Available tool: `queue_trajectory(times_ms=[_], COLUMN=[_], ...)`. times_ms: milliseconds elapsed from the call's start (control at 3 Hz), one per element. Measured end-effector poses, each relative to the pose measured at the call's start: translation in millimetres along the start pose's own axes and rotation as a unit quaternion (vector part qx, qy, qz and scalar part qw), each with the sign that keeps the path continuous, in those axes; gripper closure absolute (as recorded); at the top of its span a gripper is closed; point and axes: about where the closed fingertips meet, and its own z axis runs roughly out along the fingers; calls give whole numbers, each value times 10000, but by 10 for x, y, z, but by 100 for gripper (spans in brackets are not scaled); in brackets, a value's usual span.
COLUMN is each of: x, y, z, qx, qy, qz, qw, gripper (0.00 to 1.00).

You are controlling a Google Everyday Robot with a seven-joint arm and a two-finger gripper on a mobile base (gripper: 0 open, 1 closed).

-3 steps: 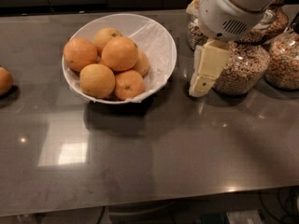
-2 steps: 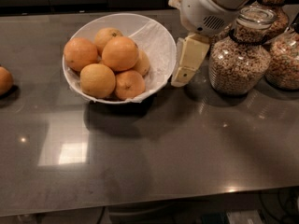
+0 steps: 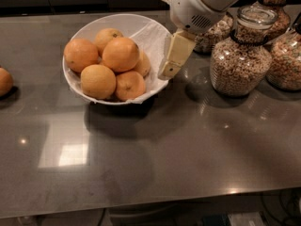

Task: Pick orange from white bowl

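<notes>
The white bowl (image 3: 151, 36), lined with crinkled white paper, stands at the back left of the dark counter and holds several oranges. The orange (image 3: 121, 54) is the large, deep-orange one on top in the middle of the pile. A paler yellowish orange (image 3: 98, 81) lies in front of it, and a smaller one with a dark dot (image 3: 130, 85) sits at the front right. My gripper (image 3: 169, 71) hangs cream-coloured from the white arm, tilted down and to the left, just over the bowl's right rim. It holds nothing that I can see.
Glass jars of grain stand at the right: a large one (image 3: 240, 55) close to the gripper, others behind (image 3: 211, 34) and at the far right (image 3: 286, 62). A lone orange (image 3: 4, 81) lies at the counter's left edge. The counter's front edge runs along the bottom.
The gripper has moved left, from in front of the jars to the bowl's right rim. The bowl and the oranges have not moved.
</notes>
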Motion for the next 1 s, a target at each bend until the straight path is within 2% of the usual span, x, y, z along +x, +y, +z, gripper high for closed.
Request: queue_trajectory(times_ms=[333,1000], x=[-12,-195], y=[-27,-30], z=[154,513], qx=[-27,-437], qy=[-101,-366], qz=[128,141], qw=[9999,9983], gripper=[0,2])
